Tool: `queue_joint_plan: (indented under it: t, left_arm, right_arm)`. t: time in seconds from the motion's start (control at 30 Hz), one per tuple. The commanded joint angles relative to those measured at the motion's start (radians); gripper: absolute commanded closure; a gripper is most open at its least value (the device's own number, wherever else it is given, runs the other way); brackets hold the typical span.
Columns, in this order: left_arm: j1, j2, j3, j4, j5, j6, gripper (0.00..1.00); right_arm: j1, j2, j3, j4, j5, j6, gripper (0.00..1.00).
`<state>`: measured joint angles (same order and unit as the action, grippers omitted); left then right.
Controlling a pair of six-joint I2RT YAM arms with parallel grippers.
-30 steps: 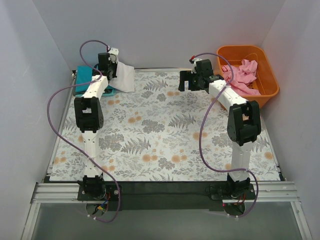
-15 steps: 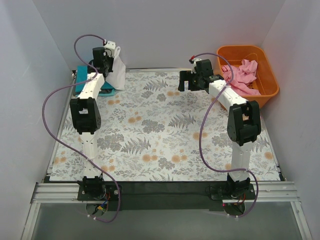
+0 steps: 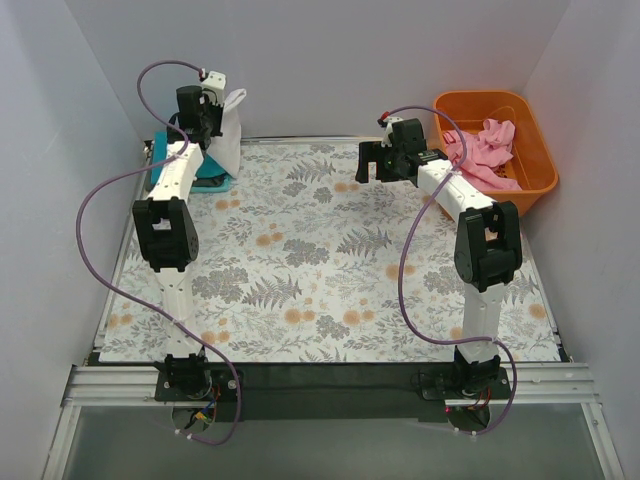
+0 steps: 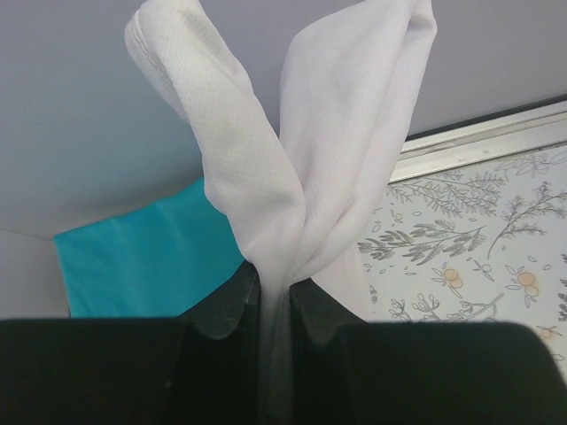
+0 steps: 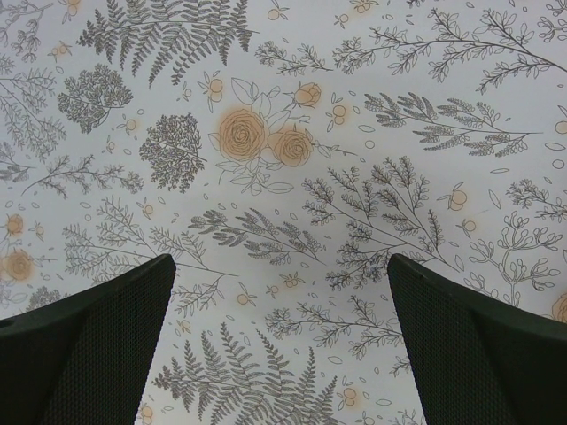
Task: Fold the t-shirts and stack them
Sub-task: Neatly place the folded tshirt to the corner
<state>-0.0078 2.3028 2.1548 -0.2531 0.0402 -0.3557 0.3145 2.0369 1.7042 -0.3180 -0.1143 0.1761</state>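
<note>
My left gripper (image 3: 213,112) is shut on the white t-shirt (image 3: 230,135) and holds it up at the far left corner; the cloth hangs down from the jaws. In the left wrist view the white t-shirt (image 4: 319,150) is pinched between the black fingers (image 4: 226,301). The teal t-shirt (image 3: 170,150) lies folded under it at the back left, also in the left wrist view (image 4: 133,257). The pink t-shirt (image 3: 482,150) lies crumpled in the orange tub (image 3: 530,165). My right gripper (image 3: 366,165) is open and empty above the floral table, left of the tub.
The floral cloth (image 3: 330,260) covers the table. White walls close in on the left, back and right. The orange tub stands at the back right corner. Purple cables loop from both arms.
My left gripper has lifted the white t-shirt nearly straight up, over the teal t-shirt. The right arm has barely moved.
</note>
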Motion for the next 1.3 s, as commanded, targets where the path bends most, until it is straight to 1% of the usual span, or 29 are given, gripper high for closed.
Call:
queue_joint_plan:
  t: [0.0, 0.2, 0.23, 0.37, 0.67, 1.07, 1.13, 1.17, 1.27]
  left_arm:
    - [0.006, -0.115, 0.036, -0.006, 0.067, -0.029, 1.0]
    - [0.006, -0.097, 0.082, -0.014, 0.056, -0.069, 1.0]
    - [0.037, -0.094, 0.088, -0.015, 0.052, -0.071, 1.0]
    - [0.054, -0.092, 0.103, -0.014, 0.044, -0.08, 1.0]
    - [0.111, -0.083, 0.066, -0.015, 0.07, -0.095, 1.0]
    - [0.246, 0.09, 0.073, -0.005, 0.214, -0.108, 0.99]
    - [0.261, 0.109, 0.077, -0.008, 0.236, -0.106, 0.98]
    - [0.265, 0.127, 0.08, -0.008, 0.242, -0.109, 0.95]
    - [0.293, 0.17, 0.106, -0.011, 0.254, -0.13, 0.91]
  right_arm:
    - [0.003, -0.011, 0.018, 0.017, -0.013, -0.004, 0.07]
    - [0.006, -0.011, 0.018, 0.017, -0.012, -0.006, 0.07]
    - [0.006, -0.012, 0.02, 0.017, -0.012, -0.007, 0.07]
    - [0.006, -0.007, 0.02, 0.017, -0.013, -0.007, 0.07]
    - [0.009, 0.0, 0.025, 0.014, -0.016, -0.006, 0.07]
    - [0.009, 0.017, 0.026, 0.01, -0.024, -0.02, 0.09]
    - [0.012, 0.022, 0.026, 0.008, -0.025, -0.021, 0.09]
    - [0.012, 0.023, 0.026, 0.008, -0.025, -0.023, 0.09]
    - [0.014, 0.028, 0.026, 0.007, -0.027, -0.027, 0.1]
